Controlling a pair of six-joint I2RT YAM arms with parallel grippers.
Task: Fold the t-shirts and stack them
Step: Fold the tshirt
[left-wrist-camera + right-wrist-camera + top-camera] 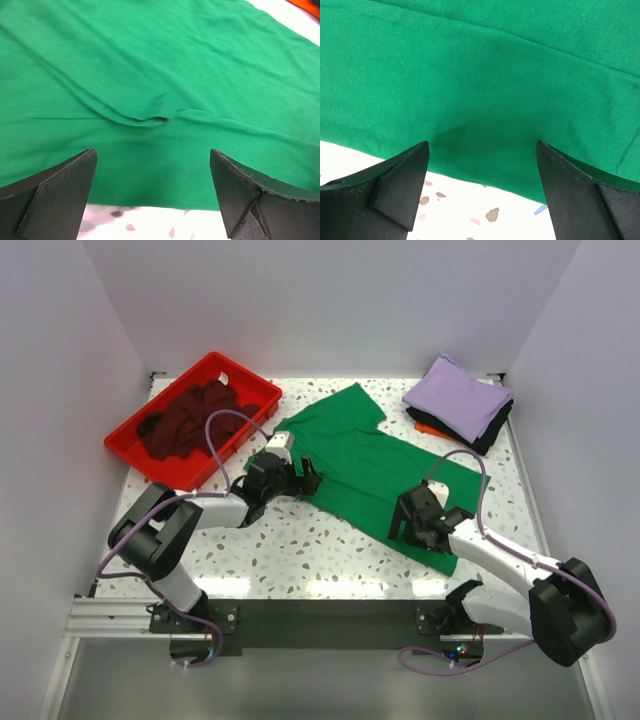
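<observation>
A bright green t-shirt (370,465) lies spread flat across the middle of the speckled table. My left gripper (306,476) is open at the shirt's left edge, its jaws wide apart over the cloth edge (150,190), holding nothing. My right gripper (403,523) is open at the shirt's near edge (485,165), also empty. A dark maroon t-shirt (185,420) lies crumpled in the red tray (262,392). A folded stack sits at the back right: lavender t-shirt (458,395) on top, black (492,433) under it, orange (428,428) peeking out below.
The red tray stands at the back left, close behind my left arm. White walls close the table on three sides. The speckled tabletop (300,550) shows between the arms in front of the green shirt.
</observation>
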